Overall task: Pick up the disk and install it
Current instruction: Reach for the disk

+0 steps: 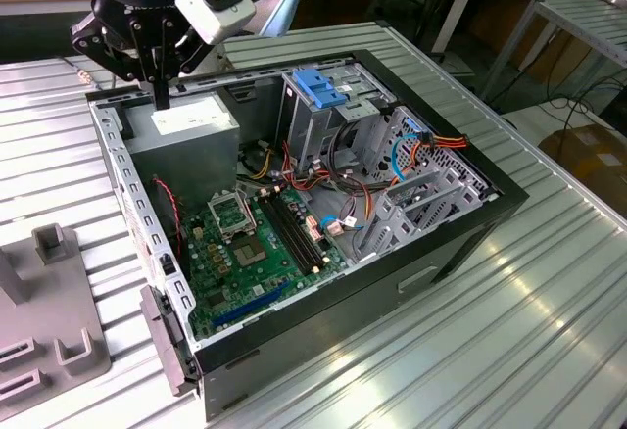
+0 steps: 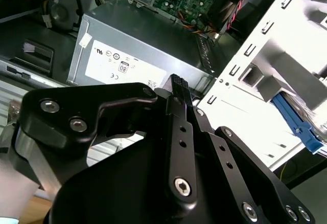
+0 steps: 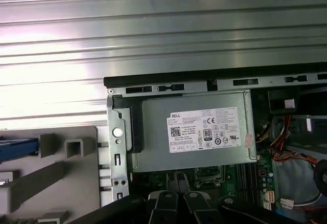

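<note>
- The end effector (image 1: 160,99) hangs over the far corner of the open case (image 1: 411,287), on the exterior view's left.
- Its two fingers are pressed together, and they hold nothing.
- Right under it is a grey box (image 1: 191,127) with a white label. The tips are near the box top, but it is hard to tell if they touch it.
- In both wrist views the end effector (image 2: 177,83) (image 3: 177,179) sits above the box (image 2: 138,47) (image 3: 196,134).
- The disk (image 3: 15,150) is well apart from the end effector. A blue side rail of it can be seen in the grey holder (image 3: 56,175) on the worktop (image 1: 529,351), just beside the case.
- In the second wrist view the disk (image 2: 296,124) again shows its blue rail, past the case's edge.
- Inside the case there is a green board (image 1: 245,253) and a metal cage with a blue latch (image 1: 318,86) on top.
</note>
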You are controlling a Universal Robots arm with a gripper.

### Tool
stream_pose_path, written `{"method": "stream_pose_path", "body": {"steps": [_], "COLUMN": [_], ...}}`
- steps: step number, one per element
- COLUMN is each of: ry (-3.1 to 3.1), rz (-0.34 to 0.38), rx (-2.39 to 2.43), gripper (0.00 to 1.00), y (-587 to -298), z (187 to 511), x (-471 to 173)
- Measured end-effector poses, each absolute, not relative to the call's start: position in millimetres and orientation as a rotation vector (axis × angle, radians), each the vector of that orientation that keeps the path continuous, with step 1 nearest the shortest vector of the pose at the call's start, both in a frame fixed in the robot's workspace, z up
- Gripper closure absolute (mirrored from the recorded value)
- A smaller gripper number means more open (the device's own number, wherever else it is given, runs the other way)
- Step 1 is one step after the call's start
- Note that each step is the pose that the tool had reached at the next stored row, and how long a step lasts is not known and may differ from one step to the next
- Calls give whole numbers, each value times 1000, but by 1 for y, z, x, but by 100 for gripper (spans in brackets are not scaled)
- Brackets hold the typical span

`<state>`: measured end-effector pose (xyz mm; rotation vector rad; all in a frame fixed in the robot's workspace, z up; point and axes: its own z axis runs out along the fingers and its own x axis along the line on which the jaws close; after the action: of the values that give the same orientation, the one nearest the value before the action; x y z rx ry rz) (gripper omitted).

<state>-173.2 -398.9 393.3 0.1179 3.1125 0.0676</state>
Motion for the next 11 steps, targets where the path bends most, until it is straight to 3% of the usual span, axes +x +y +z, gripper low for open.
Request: {"method": "stream_pose_path", "body": {"steps": [11], "ry": [3112], "rz": [68], "rx": [118], "gripper": [90], "y": [-399], "z": [393], "x": [-194]}}
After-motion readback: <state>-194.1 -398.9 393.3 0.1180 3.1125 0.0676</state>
